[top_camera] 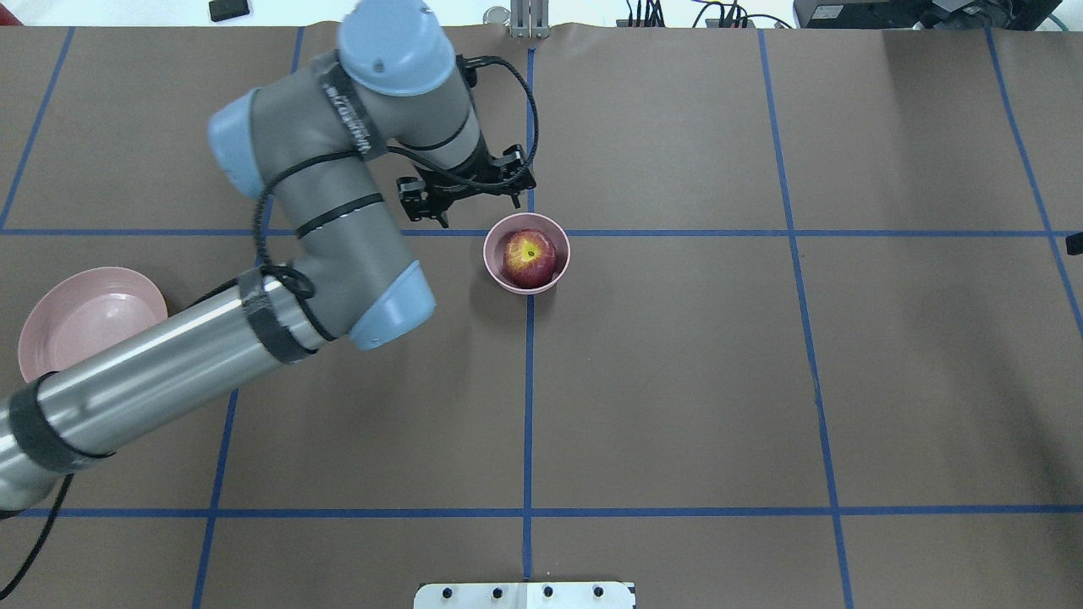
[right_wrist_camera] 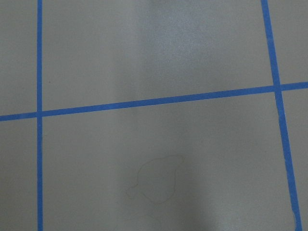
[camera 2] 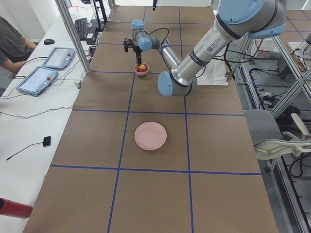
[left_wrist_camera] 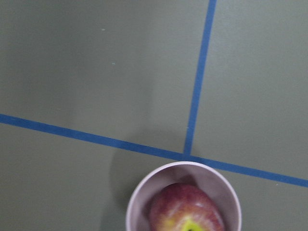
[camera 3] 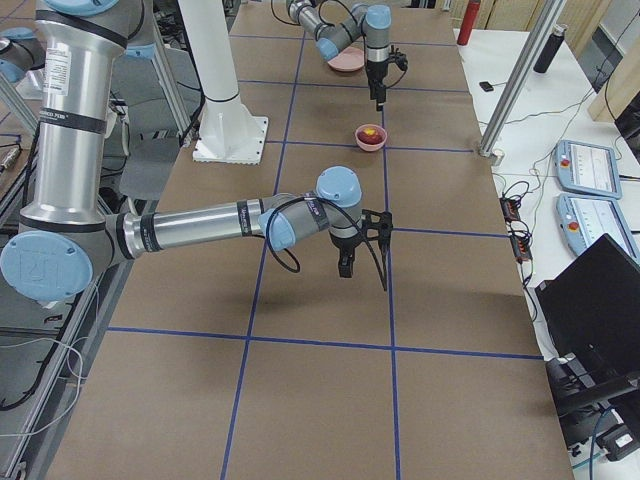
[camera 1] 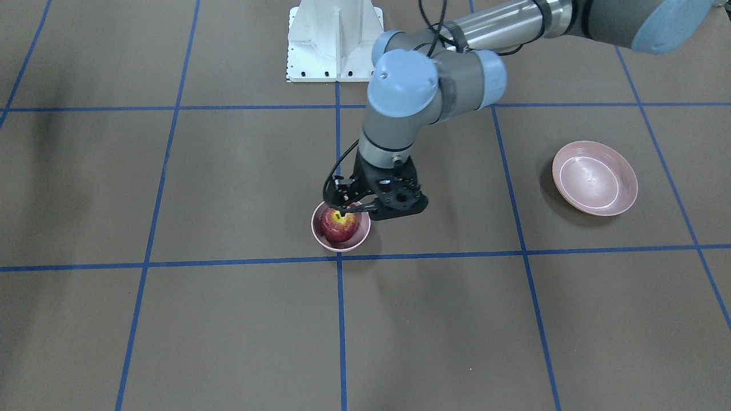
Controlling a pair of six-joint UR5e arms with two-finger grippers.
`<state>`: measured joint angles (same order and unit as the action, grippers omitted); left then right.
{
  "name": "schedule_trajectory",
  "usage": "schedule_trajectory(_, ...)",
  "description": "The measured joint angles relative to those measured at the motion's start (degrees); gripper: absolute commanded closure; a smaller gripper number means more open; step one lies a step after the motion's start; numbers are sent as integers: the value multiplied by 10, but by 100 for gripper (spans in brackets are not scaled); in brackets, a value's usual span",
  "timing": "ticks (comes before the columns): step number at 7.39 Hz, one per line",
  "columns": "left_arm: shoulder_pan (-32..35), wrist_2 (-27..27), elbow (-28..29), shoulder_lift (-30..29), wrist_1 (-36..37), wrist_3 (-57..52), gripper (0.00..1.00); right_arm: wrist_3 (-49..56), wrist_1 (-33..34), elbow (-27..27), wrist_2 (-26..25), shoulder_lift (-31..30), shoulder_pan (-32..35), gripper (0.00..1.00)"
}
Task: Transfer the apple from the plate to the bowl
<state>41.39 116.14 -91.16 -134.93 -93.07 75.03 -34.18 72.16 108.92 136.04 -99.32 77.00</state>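
Note:
The dark red apple (camera 1: 339,225) with its yellow stem patch sits inside the small deep pink bowl (camera 1: 344,247) near the table's middle; both also show in the overhead view, the apple (top_camera: 530,258) in the bowl (top_camera: 490,255), and in the left wrist view, the apple (left_wrist_camera: 185,212) in the bowl (left_wrist_camera: 138,202). My left gripper (camera 1: 349,205) is open and empty, raised just above the bowl's far rim (top_camera: 468,203). The wide pink plate (camera 1: 594,178) lies empty on my left side (top_camera: 89,317). My right gripper (camera 3: 360,262) hangs over bare table far from them; it is open.
Brown table with blue tape grid lines. The white robot base (camera 1: 336,40) stands at my edge. A red bottle (camera 2: 13,208) lies on the white side desk, where an operator (camera 2: 12,46) sits with tablets.

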Motion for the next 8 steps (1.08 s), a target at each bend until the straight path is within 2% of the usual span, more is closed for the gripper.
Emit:
schedule_trajectory(2, 43, 11, -154, 129, 67, -120, 2, 0, 0, -1, -2, 2, 0, 0)
schedule_trajectory(3, 79, 30, -196, 183, 87, -191, 2, 0, 0, -1, -3, 3, 0, 0)
schedule_trajectory(4, 129, 62, -220, 244, 92, -279, 2, 0, 0, -2, -3, 4, 0, 0)
schedule_trajectory(6, 239, 110, -231, 354, 90, -482, 2, 1, 0, -8, -3, 10, -1, 0)
schedule_trajectory(8, 323, 120, -221, 431, 86, -649, 2, 41, 1, -29, -1, 16, 7, 0)
